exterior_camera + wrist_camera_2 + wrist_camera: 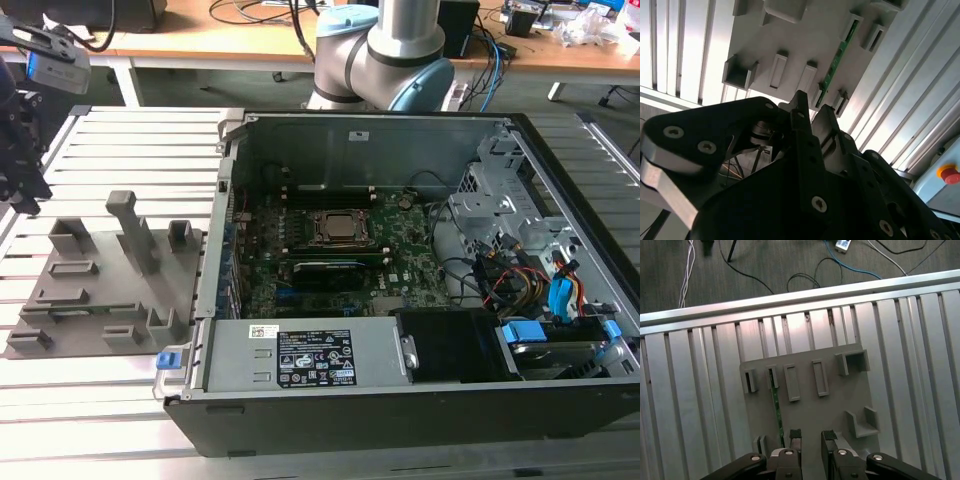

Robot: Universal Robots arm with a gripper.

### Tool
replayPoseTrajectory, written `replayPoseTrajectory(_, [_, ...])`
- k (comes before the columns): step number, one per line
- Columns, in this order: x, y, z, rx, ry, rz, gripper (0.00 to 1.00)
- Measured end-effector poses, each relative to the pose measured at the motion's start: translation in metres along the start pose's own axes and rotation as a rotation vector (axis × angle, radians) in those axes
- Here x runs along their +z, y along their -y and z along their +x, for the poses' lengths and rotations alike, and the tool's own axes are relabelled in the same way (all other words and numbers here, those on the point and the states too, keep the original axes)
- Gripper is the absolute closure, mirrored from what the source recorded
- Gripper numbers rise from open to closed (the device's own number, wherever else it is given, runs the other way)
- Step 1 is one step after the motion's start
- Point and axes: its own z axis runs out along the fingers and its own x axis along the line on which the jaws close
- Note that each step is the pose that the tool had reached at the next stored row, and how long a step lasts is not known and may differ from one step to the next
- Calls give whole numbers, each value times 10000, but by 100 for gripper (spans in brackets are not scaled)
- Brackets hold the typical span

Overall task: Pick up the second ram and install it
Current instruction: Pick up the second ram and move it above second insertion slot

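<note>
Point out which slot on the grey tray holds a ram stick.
Second slot in from the tray edge, away from the square pocket; it alone holds the green ram.

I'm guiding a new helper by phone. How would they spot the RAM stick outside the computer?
Find the grey holder tray on the slatted metal table beside the open computer case. The RAM stick stands on edge in slotted brackets along one side, the only thin green strip on that tray.

The holder tray (100, 300) lies on the slatted table (130, 150), at the exterior view's left of the computer case (300, 420); the second ram (776, 412) sits in the tray.
</note>
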Motion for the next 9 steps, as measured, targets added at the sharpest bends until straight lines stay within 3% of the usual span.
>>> replayPoseTrajectory(9, [150, 6, 3, 0, -1, -1, 70])
